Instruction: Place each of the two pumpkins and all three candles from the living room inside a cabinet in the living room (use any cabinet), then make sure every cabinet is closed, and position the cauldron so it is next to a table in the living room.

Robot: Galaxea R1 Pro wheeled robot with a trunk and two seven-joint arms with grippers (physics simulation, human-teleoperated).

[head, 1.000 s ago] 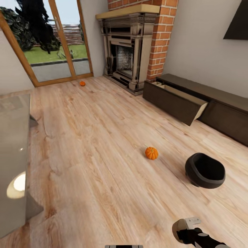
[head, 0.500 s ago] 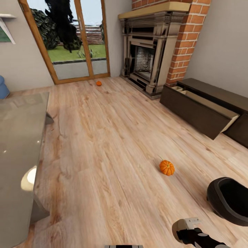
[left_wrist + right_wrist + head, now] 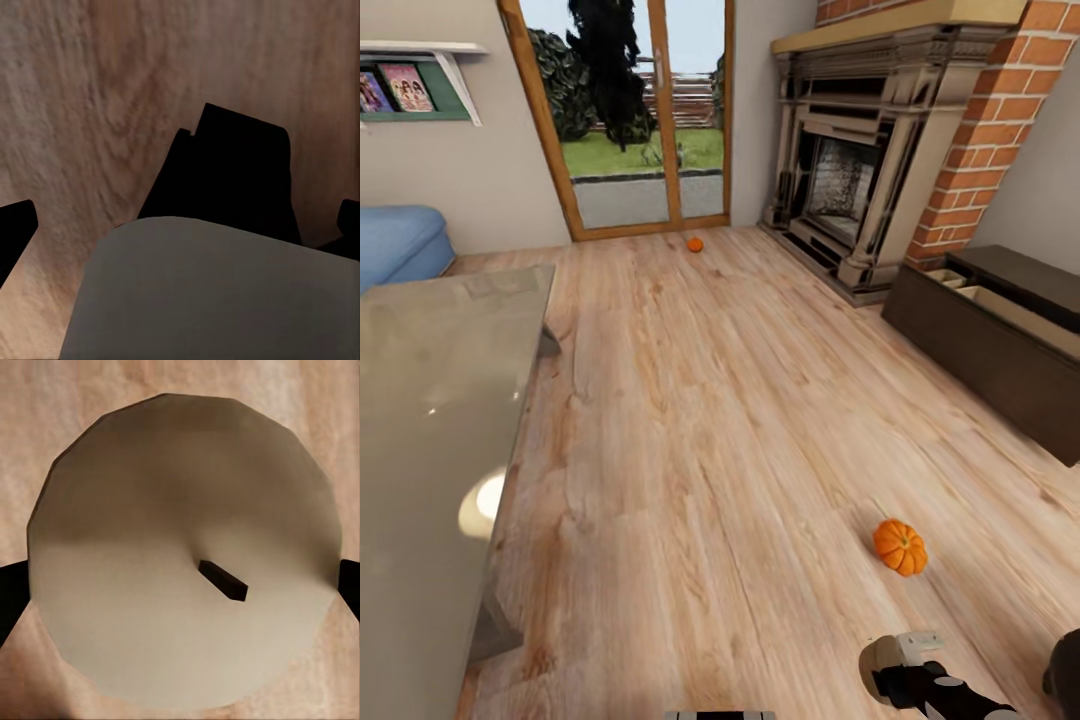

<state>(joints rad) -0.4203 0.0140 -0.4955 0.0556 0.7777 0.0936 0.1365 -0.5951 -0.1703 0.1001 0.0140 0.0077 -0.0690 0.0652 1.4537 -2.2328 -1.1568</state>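
Observation:
A beige candle (image 3: 150,607) with a short dark wick sits between the two dark fingers of my right gripper (image 3: 908,675), which is shut on it low at the right of the head view. One orange pumpkin (image 3: 900,546) lies on the wood floor just ahead of that hand. A second pumpkin (image 3: 695,244) lies far off by the glass door. The dark-brown cabinet (image 3: 980,350) runs along the right wall with a drawer pulled out. A sliver of the black cauldron (image 3: 1066,668) shows at the lower right edge. My left gripper (image 3: 180,217) hangs open over the floor.
A glass-topped table (image 3: 430,420) takes up the left side. Behind it are a blue sofa (image 3: 395,245) and a wall shelf (image 3: 420,90). The brick fireplace (image 3: 860,180) stands at the back right, beside the glass door (image 3: 650,130). Wood floor stretches between.
The whole view has swung to the left: the cauldron has slid almost out at the lower right, and the sofa and shelf have come in. The right gripper still holds the candle.

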